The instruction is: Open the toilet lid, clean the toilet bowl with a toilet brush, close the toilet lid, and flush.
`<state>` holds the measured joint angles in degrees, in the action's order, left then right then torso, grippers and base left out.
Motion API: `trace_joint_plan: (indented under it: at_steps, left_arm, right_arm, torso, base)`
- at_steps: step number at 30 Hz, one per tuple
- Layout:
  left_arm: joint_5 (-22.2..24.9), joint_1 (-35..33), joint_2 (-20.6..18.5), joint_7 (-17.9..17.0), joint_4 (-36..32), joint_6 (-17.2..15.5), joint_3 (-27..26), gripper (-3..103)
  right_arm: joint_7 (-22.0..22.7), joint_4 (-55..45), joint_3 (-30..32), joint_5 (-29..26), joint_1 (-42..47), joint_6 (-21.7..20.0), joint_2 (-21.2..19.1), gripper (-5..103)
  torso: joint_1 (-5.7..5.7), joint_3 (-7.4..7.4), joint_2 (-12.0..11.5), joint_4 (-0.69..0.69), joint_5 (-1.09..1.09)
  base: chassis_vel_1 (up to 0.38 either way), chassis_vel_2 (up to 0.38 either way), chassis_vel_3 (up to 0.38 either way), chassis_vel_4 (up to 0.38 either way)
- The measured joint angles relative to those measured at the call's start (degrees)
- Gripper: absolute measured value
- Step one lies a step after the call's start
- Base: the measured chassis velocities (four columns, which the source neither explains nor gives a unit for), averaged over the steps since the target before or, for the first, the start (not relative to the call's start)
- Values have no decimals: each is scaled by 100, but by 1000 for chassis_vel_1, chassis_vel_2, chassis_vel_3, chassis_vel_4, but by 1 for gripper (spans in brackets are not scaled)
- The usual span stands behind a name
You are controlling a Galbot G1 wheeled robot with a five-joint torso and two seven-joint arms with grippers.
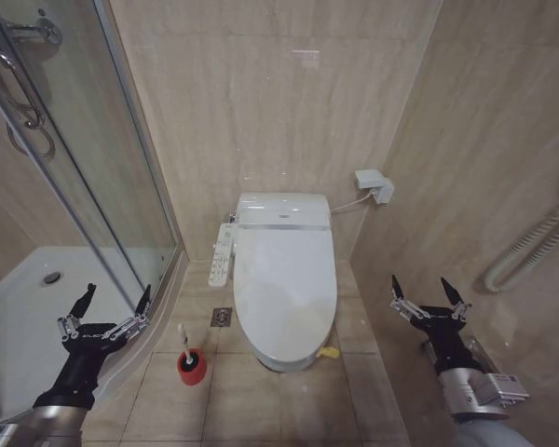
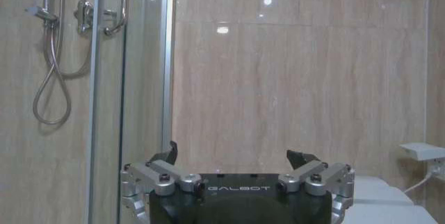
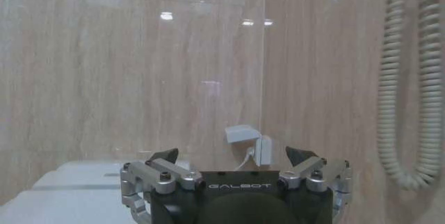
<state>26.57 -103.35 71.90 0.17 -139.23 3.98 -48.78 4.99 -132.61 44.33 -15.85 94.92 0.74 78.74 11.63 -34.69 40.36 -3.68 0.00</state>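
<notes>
The toilet lid (image 1: pixel 286 284) is down, glossy white, with a small yellow tag (image 1: pixel 329 353) at its front edge. It covers the toilet bowl (image 1: pixel 284 361), of which only the white base shows below the front. A control panel (image 1: pixel 223 254) runs along the toilet's left side. The toilet brush (image 1: pixel 184 343) stands by its white handle in a red holder (image 1: pixel 192 367) on the floor left of the toilet. My left gripper (image 1: pixel 117 295) (image 2: pixel 238 154) hangs open left of the brush. My right gripper (image 1: pixel 429 290) (image 3: pixel 232 153) is open to the right of the toilet.
A glass shower enclosure (image 1: pixel 84 177) with a white tray (image 1: pixel 23 307) stands at the left. A floor drain (image 1: pixel 221 317) lies beside the toilet. A wall socket box (image 1: pixel 374 184) with a cable sits behind it. A coiled cord (image 1: pixel 531 244) hangs on the right wall.
</notes>
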Motion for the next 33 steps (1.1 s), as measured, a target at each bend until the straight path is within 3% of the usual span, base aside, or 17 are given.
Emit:
trace_joint_plan:
  at_steps: [18,21,33]
  left_arm:
    - [0,0,0,0,0,0,0,100]
    - [0,-2,0,0,0,0,0,100]
    - [0,0,-1,0,0,0,0,100]
  right_arm:
    - [0,0,0,0,0,0,0,100]
    - [0,0,0,0,0,0,0,100]
    - [0,0,0,0,-2,0,0,100]
  torso:
    - [-1,1,0,-1,0]
    - [-2,1,0,4,2]
    - [3,-1,-1,2,0]
  base:
    - [150,-144,-147,147]
    - [196,-185,-164,190]
    - [4,-9,-13,3]
